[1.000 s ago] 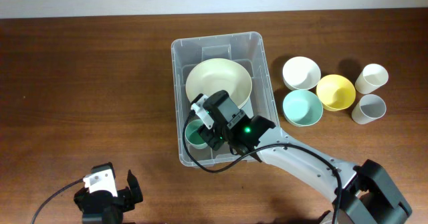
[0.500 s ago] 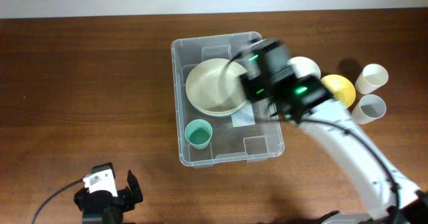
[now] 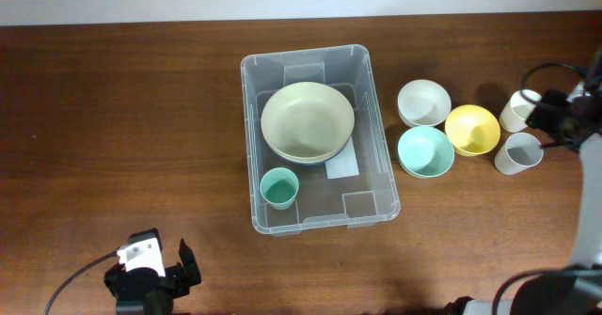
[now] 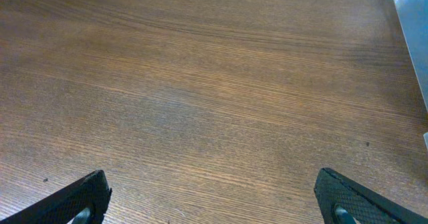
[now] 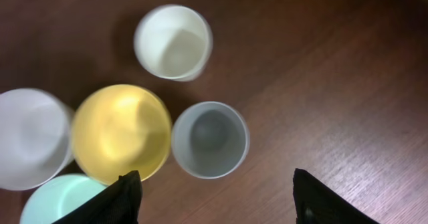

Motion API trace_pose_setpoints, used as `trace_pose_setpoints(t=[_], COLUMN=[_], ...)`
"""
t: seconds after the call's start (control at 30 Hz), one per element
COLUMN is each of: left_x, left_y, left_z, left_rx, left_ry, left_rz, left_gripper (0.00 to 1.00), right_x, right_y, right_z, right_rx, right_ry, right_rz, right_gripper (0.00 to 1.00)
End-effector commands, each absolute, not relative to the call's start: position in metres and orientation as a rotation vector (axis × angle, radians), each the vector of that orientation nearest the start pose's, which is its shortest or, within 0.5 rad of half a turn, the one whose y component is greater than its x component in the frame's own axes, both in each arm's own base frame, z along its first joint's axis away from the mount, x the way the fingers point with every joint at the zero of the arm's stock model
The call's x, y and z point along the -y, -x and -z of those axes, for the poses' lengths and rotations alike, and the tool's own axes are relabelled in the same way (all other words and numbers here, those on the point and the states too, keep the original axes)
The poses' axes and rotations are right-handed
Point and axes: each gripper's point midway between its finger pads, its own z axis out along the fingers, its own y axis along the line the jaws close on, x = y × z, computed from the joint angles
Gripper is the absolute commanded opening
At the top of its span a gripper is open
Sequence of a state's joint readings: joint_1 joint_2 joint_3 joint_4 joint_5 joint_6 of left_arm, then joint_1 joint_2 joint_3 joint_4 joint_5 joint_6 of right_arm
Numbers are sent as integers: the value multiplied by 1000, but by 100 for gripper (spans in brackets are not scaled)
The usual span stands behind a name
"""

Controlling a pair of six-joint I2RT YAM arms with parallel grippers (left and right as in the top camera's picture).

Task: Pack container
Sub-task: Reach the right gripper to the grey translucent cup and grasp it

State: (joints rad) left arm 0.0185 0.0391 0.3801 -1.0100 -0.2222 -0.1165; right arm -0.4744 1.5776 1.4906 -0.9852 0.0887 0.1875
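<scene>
While my right gripper [image 5: 217, 187] hangs apart, empty, near the grey cup [image 5: 210, 139], I'd pinch one wall. Avoid the yellow bowl [image 5: 120, 134].

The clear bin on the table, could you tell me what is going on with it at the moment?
The robot is packing the container. A large cream bowl and a small teal cup sit inside it. A white bowl, yellow bowl, mint bowl, cream cup and grey cup wait on the table beside it. The right hand, open and empty, hovers over the grey cup, perhaps the next pick. The left hand is open over bare table, holding nothing.
</scene>
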Motion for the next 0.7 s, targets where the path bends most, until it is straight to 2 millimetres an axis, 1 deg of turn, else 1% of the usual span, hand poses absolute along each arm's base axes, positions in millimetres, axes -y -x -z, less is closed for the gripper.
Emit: trace_pose_setpoints(t=[0.0,0.23,0.33,0.4,0.5,0.57,0.63,0.67], left_x=[-43,-43,-43,-43,-43,-43,-43,-43], left_y=[-155,-155,-155,-155,-155,-155,-155,-155], left_z=[-119,-119,-119,-119,-119,-119,-119,-119], left_rx=[-2190,-2190,-2190,-2190,-2190,-2190,-2190,-2190], left_ry=[280,280,280,280,280,280,280,280], left_rz=[-204,-204,-204,-204,-204,-204,-204,-204], left_gripper=[100,100,100,100,100,100,100,100], right_x=[202,209,213,216,220,223,224,224], right_y=[-344,-351,-353,-352,-348,-346,-346,-346], right_z=[-176,-119,-83,-69,-52,-46,-45,-45], right_rx=[-2534,-2657,-2727,-2749,-2777,-2784,-2783,-2782], right_ry=[-963,-1014,-1043,-1063,-1095,-1112,-1116,-1115], right_rz=[131,109,110,104,98,89,90,90], right_gripper=[68,69,69,69,68,64,53,35])
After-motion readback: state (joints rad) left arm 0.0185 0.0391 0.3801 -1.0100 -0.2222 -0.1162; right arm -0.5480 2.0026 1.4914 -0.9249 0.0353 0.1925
